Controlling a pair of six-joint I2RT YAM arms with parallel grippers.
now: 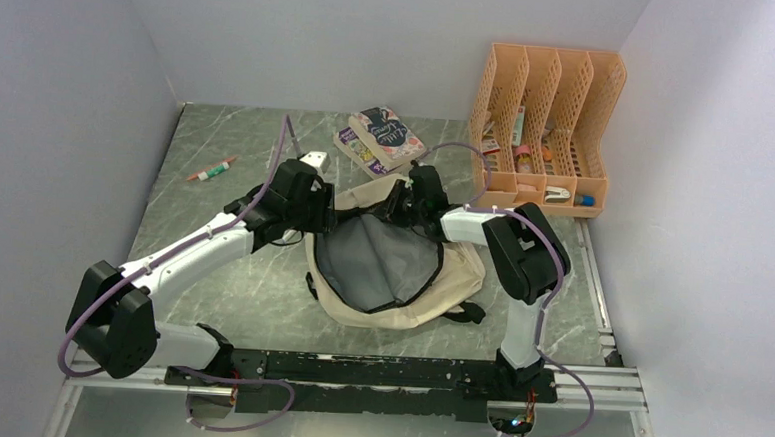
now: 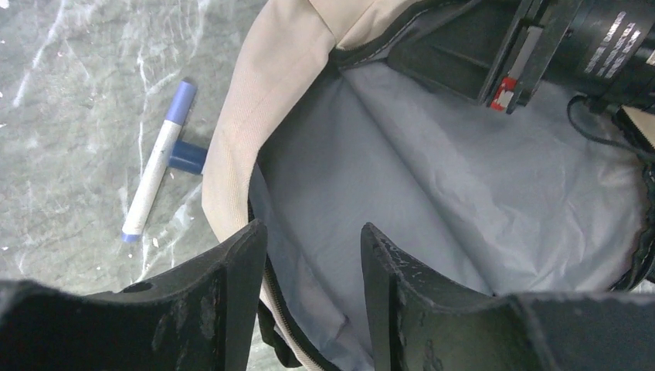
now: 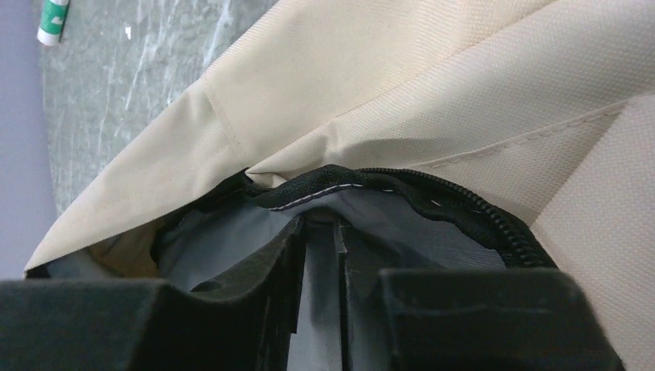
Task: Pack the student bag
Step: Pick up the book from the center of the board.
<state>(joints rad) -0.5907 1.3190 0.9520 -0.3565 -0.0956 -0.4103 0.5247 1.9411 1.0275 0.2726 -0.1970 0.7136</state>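
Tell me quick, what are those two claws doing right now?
Left gripper: open, holding nothing.
Right gripper: slightly open and opening, just letting go at the rim of the soft beige fabric backpack.
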